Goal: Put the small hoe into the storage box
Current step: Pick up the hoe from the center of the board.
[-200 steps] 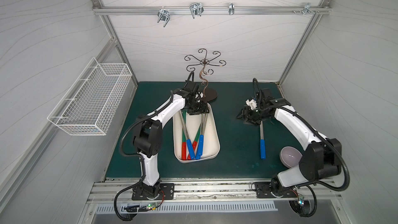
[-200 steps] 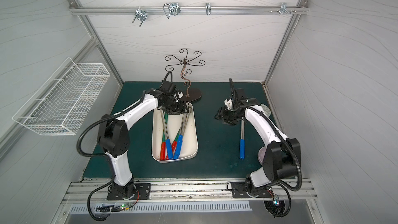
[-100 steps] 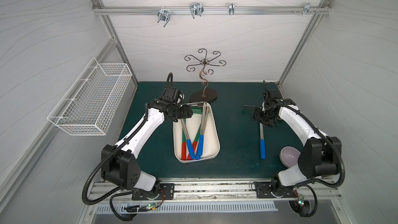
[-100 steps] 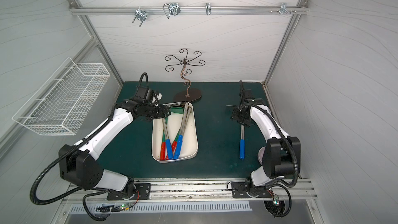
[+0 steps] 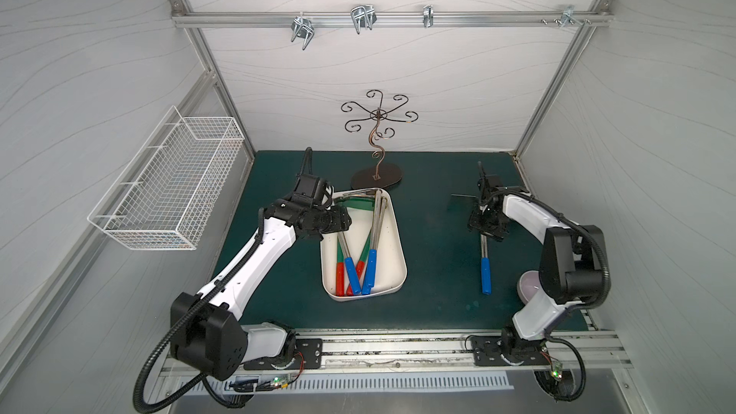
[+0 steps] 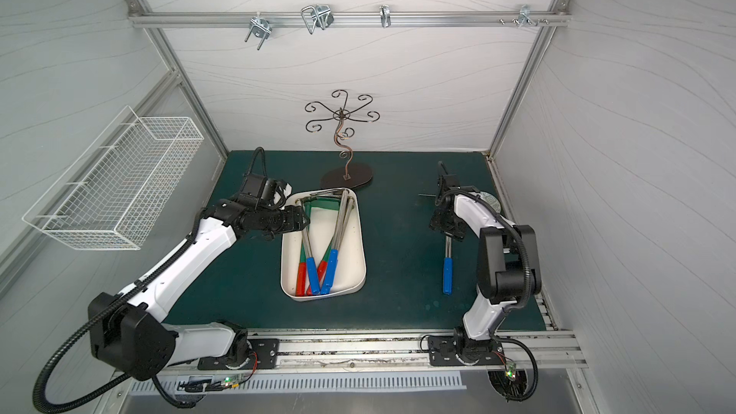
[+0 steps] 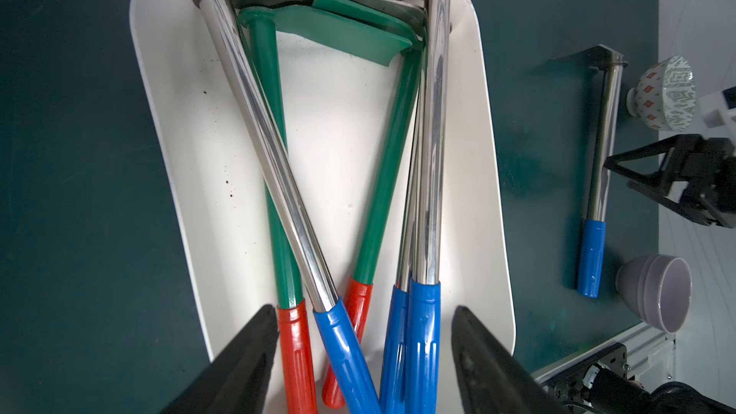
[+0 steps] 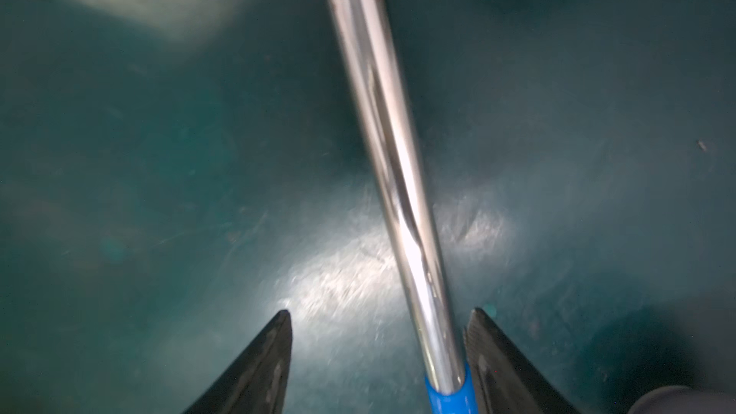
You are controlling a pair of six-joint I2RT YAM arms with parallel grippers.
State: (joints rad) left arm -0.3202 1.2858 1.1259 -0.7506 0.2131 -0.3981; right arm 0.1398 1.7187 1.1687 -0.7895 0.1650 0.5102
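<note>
Five hoes (image 7: 432, 153) inside storage box (image 7: 199, 153) (a sixth hoe (image 5: 486, 276) on mat (image 5: 438, 252))

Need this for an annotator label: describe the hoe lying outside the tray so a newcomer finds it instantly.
On the green mat, look right of the cream storage box, beneath the right gripper. The small hoe lies flat there: chrome shaft, blue grip toward the front rail. It alone lies on bare mat; the other tools sit in the box.
</note>
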